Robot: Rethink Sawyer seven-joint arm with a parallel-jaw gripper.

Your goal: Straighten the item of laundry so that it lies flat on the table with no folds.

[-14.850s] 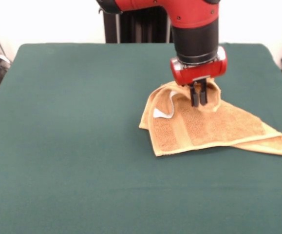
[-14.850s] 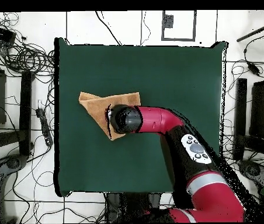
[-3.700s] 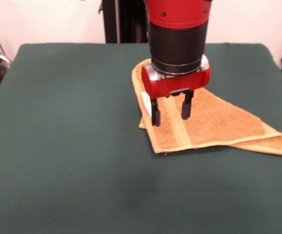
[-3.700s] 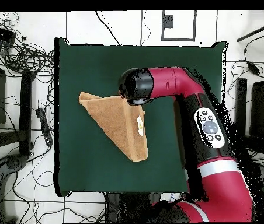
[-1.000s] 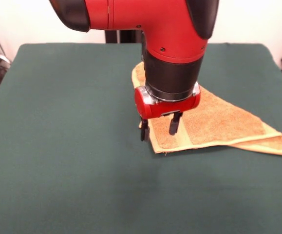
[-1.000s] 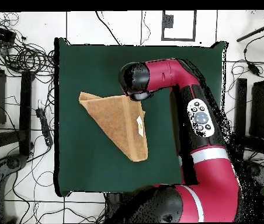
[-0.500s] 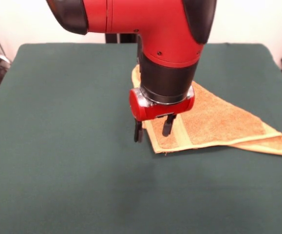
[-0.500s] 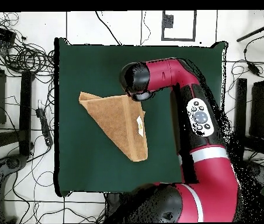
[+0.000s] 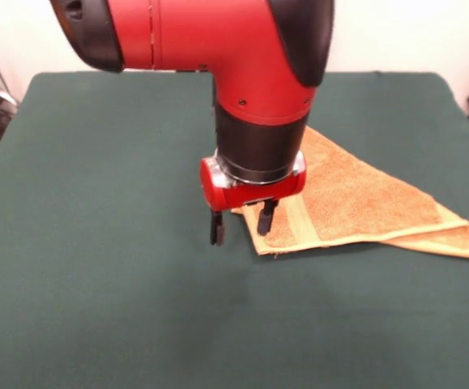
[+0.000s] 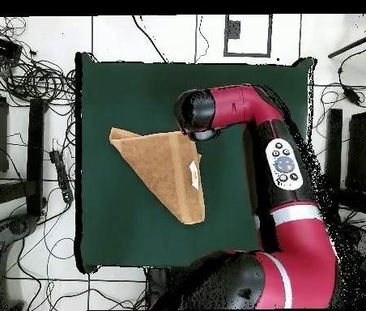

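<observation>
The towel (image 9: 356, 203) is lying folded into a triangle on the bench (image 9: 96, 243), and it is looking soft, light and limp. The end effector (image 9: 241, 223) is hanging open and empty at the towel's banded corner, one finger over bare cloth, one over the towel. A loose upper corner seems the best hold. In the front view, the towel's long axis is pointing from this corner toward its far thin tip.

My fingers (image 9: 217, 228) are matt black, under a glossy red shell of smooth plastic. The towel (image 9: 356, 198) is rough, nubbly golden terry cloth; the surface (image 9: 96, 243) wears plain matt green cloth.
</observation>
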